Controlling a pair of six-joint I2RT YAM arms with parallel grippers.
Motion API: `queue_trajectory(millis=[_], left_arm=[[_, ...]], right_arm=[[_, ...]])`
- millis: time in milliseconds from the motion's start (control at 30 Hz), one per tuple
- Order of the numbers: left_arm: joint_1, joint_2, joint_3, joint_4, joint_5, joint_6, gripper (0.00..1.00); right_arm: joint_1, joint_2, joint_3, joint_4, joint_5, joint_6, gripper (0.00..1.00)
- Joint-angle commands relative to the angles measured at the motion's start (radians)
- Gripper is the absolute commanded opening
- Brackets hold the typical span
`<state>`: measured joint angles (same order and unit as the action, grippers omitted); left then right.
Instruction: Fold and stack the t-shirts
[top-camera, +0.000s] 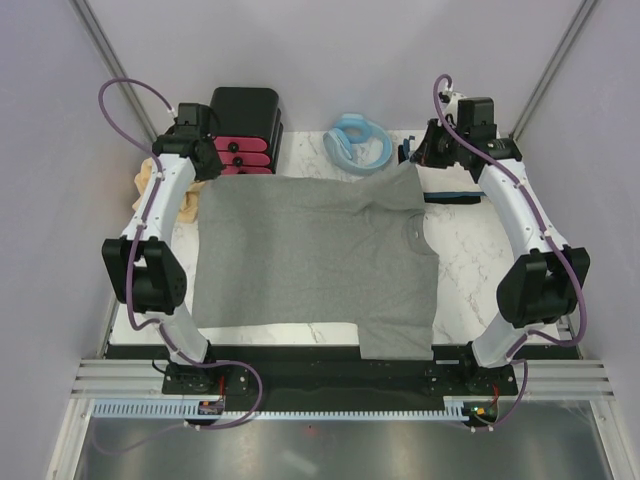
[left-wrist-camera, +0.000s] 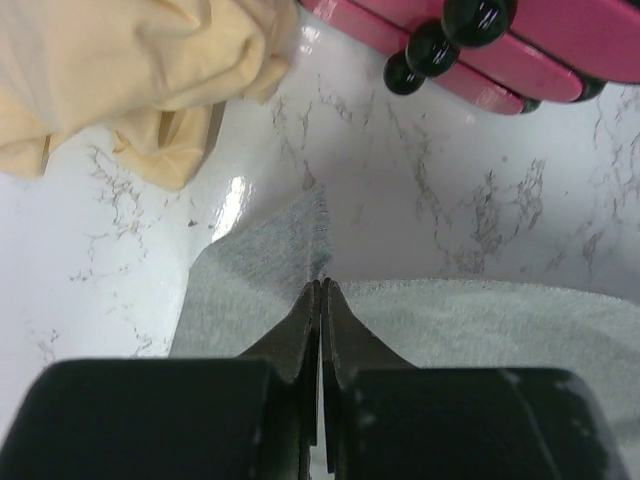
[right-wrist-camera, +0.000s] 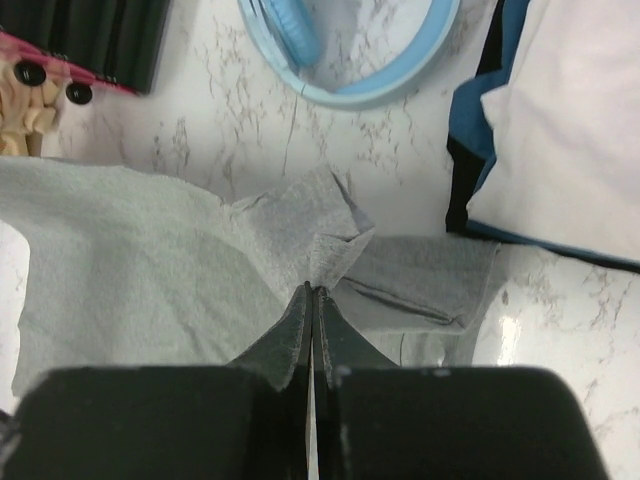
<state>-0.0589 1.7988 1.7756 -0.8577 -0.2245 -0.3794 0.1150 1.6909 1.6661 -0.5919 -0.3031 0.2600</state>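
A large heather-grey t-shirt (top-camera: 310, 260) lies spread over the table, one part hanging over the near edge. My left gripper (top-camera: 207, 160) is at its far left corner, and in the left wrist view its jaws (left-wrist-camera: 322, 286) are shut on a raised peak of the grey cloth (left-wrist-camera: 270, 260). My right gripper (top-camera: 420, 158) is at the far right corner, shut (right-wrist-camera: 312, 290) on a bunched fold of the same shirt (right-wrist-camera: 180, 260). A tan-yellow t-shirt (left-wrist-camera: 130, 70) lies crumpled at the far left. A whitish t-shirt (right-wrist-camera: 570, 120) rests on dark ones at the far right.
A black box with pink drawers (top-camera: 245, 125) stands at the back left, close to my left gripper. A pair of light-blue headphones lies at the back centre. Bare marble table (top-camera: 470, 270) shows to the right of the grey shirt.
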Motion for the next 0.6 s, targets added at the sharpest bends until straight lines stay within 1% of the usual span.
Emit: queue_trajectory(millis=[0, 267, 467, 567], left_arm=[[-0.002, -0.099, -0.102, 0.014, 0.031, 0.031, 0.02], [-0.019, -0.199, -0.295, 0.014, 0.07, 0.039, 0.02], [-0.032, -0.268, -0.415, 0.016, 0.034, 0.034, 0.02], [-0.032, -0.282, -0.449, 0.013, 0.022, 0.024, 0.02]], right_arm=[[0.026, -0.092, -0.052, -0.054, -0.028, -0.018, 0.0], [0.078, -0.192, -0.189, -0.12, -0.034, -0.019, 0.0], [0.107, -0.276, -0.304, -0.158, -0.041, 0.002, 0.0], [0.124, -0.307, -0.376, -0.181, -0.022, 0.013, 0.0]])
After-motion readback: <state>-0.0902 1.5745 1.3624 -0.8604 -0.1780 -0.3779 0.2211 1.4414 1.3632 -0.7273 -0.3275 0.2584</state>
